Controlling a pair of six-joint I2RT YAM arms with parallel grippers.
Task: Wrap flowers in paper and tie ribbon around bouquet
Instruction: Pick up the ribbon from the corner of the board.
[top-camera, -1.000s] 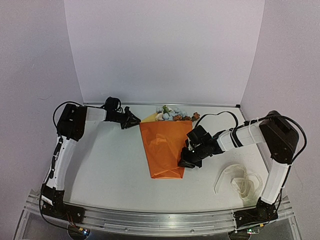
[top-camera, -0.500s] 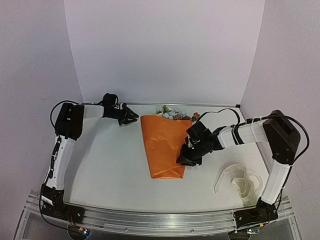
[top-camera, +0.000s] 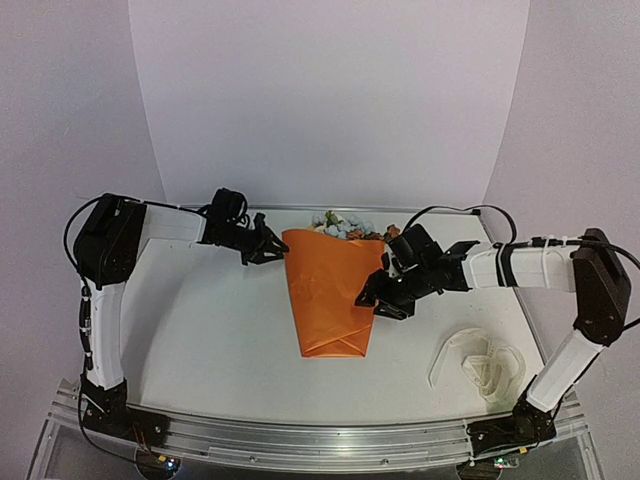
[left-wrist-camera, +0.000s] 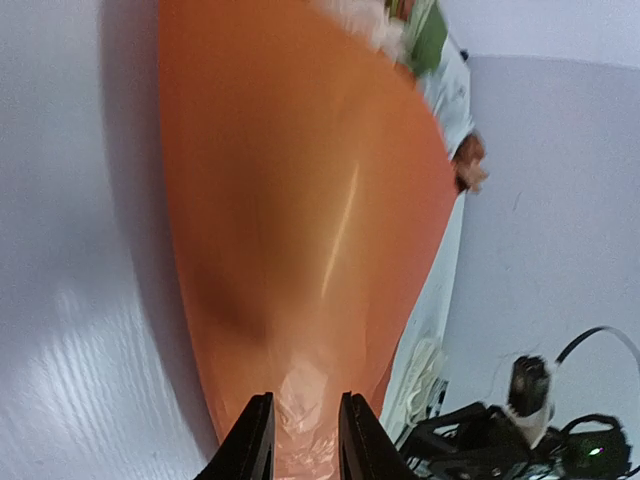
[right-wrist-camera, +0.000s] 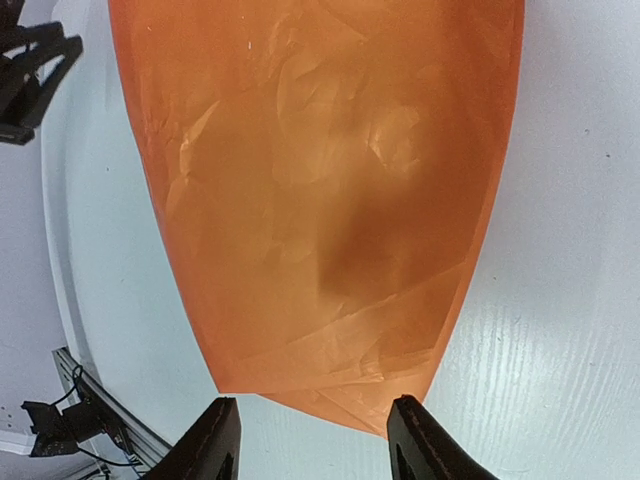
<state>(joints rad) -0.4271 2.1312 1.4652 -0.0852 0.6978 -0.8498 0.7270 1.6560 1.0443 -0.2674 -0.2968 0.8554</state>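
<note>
The orange paper lies folded into a cone around the flowers, whose blue and cream blooms stick out at its far end. My left gripper is at the cone's upper left corner. In the left wrist view its jaws stand a narrow gap apart, with crinkled paper showing between and beyond them. My right gripper hovers at the cone's right edge. In the right wrist view it is open wide, with the paper's edge just ahead and nothing held. The cream ribbon lies heaped at the near right.
White backdrop walls close off the table at the back and sides. The ribbon heap lies just beyond the cone's right edge. My left gripper's fingers show beside the paper in the right wrist view.
My right gripper opened and drew back up along the cone's right edge. My left gripper let go of the paper corner flap, pulled away left, then returned to the corner.
</note>
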